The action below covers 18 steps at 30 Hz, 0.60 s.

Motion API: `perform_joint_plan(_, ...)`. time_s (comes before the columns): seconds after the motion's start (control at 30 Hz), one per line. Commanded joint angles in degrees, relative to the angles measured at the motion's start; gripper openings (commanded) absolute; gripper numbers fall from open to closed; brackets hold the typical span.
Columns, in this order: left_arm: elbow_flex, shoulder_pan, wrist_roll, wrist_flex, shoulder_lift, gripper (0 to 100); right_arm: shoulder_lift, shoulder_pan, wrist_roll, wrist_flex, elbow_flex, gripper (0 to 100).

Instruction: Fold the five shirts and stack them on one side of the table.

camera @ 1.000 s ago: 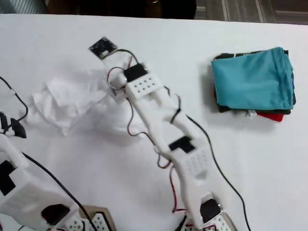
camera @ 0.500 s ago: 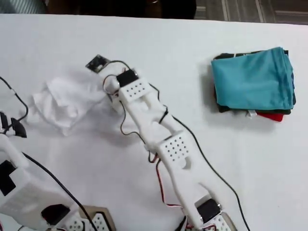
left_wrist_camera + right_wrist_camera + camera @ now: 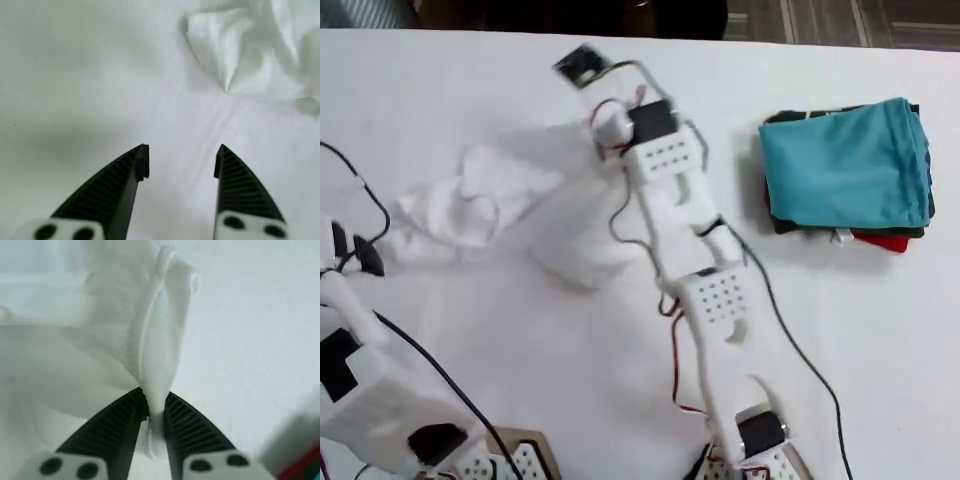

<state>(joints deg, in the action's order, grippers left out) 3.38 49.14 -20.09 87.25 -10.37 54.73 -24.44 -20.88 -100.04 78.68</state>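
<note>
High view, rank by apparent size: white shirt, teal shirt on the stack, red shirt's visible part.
1. white shirt, sprawled widest; its lifted part sits nearer the camera, so its lead is unsure.
2. teal shirt.
3. red shirt, only a sliver showing.

High cam: fixed, above the arm-base side, looks down over table; far edge at top of frame, whole work area in view. Left wrist cam: just behind left gripper, faces fwd along its jaws, close to tabletop. Right wrist cam: same mount behind right gripper, v. close to white shirt. Shared by all 3 views: white shirt.
</note>
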Motion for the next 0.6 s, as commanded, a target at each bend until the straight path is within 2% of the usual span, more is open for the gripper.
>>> perform_joint_plan(0.0, 6.5, -2.1, 2.6, 1.2, 0.5, 23, -17.5, 3.6, -0.6, -1.6, -18.5, 2.0)
perform_joint_plan(0.2, 9.4, -9.4, 3.0, 1.0, -1.1, 24, -43.3, 6.6, -4.0, 2.3, -53.5, 2.2)
perform_joint_plan(0.37, 9.8, -15.9, 3.0, 1.2, -9.4, 24, -64.3, 9.4, -7.3, 12.8, -83.7, 2.1)
perform_joint_plan(0.57, 10.0, -19.1, 3.0, 1.0, -13.9, 23, -82.5, 15.8, -13.5, 26.2, -112.9, 2.3)
